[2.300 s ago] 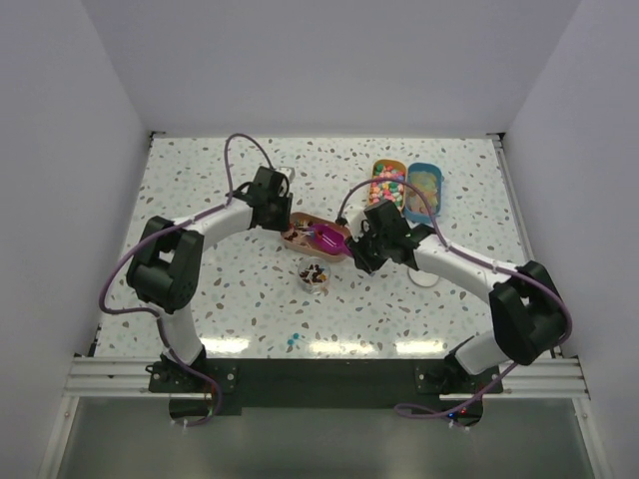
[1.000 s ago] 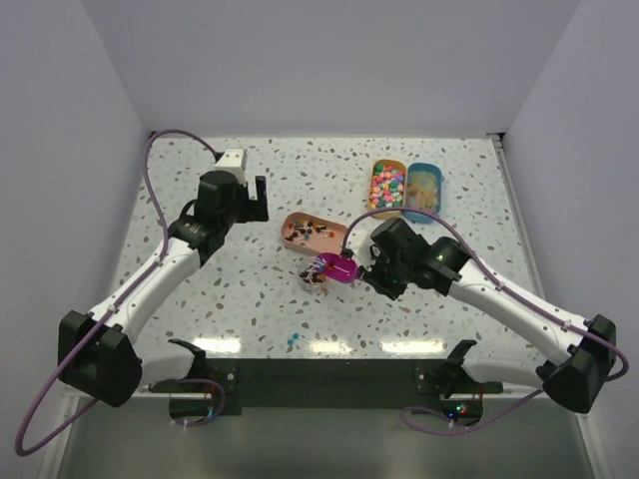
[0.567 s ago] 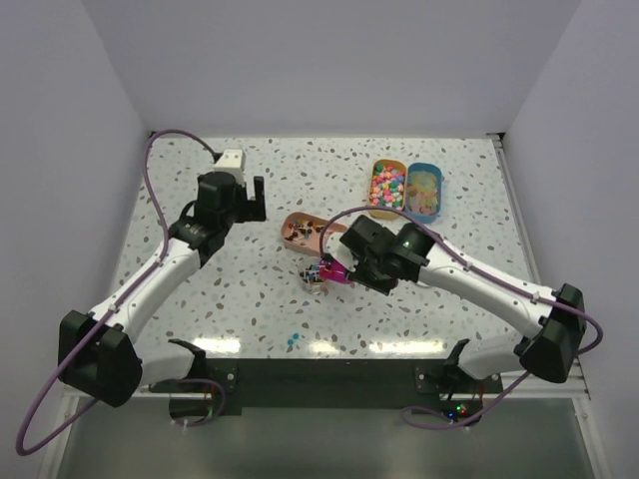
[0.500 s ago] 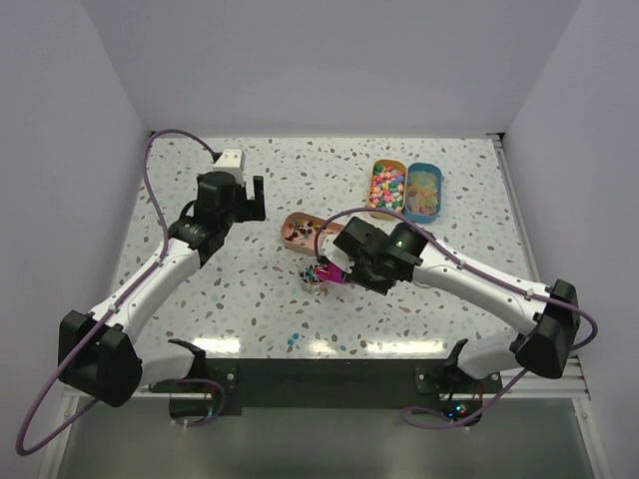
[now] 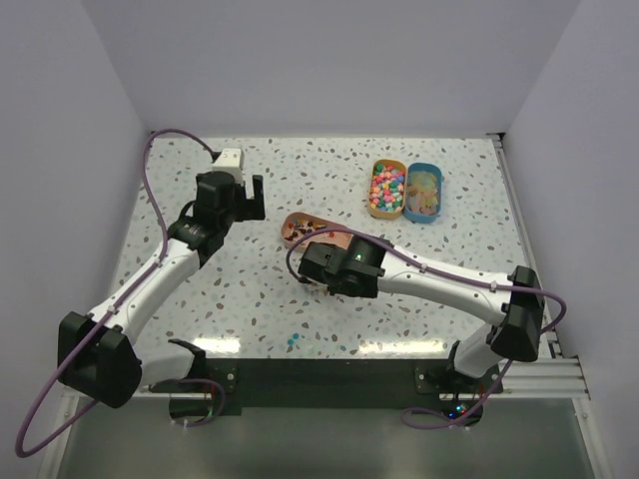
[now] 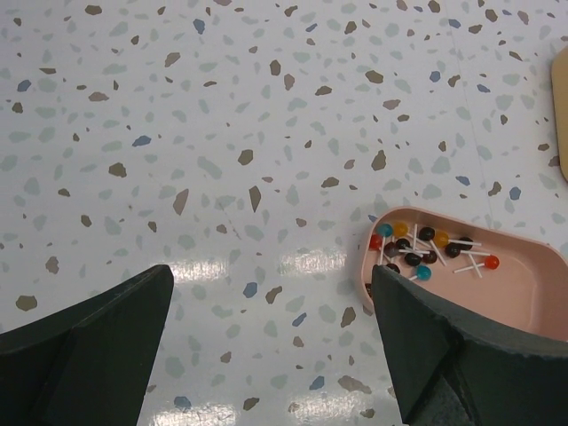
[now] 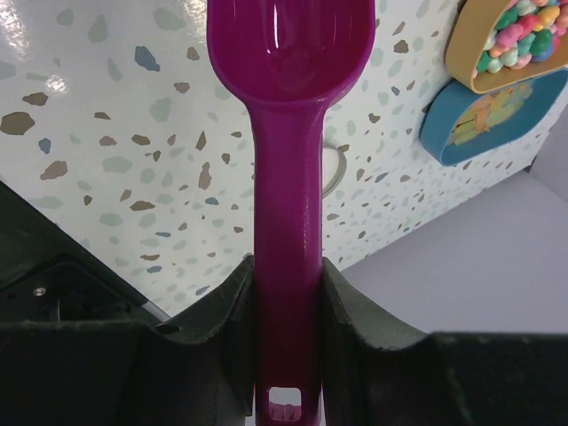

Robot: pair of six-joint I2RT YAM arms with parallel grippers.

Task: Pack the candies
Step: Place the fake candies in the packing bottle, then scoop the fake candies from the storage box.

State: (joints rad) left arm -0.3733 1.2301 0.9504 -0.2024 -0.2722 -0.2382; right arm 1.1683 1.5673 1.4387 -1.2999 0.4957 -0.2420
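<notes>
Terrazzo table (image 5: pixel 469 249): walled left, rear and right; arm bases along the near edge.
Left gripper (image 6: pixel 266 355): jaws spread wide, nothing between them, above tabletop just left of pink tray (image 6: pixel 524 297).
Pink tray: candies (image 6: pixel 426 247), tiny black, brown, red and orange balls on white sticks, heaped at one end.
Orange tray (image 5: pixel 384 215): pastel candies (image 5: pixel 387 187).
Blue tray (image 5: pixel 423 219), touching it: tan candies (image 5: pixel 424 190).
Right gripper (image 7: pixel 286 342): clamped on the handle of purple scoop (image 7: pixel 288 106), near pink tray.

No legible txt, labels, brands, nos. or signs in any view. Purple scoop (image 7: pixel 288 204) is plain along its handle; tiny marks in the slot at its end are too blurred to read.
</notes>
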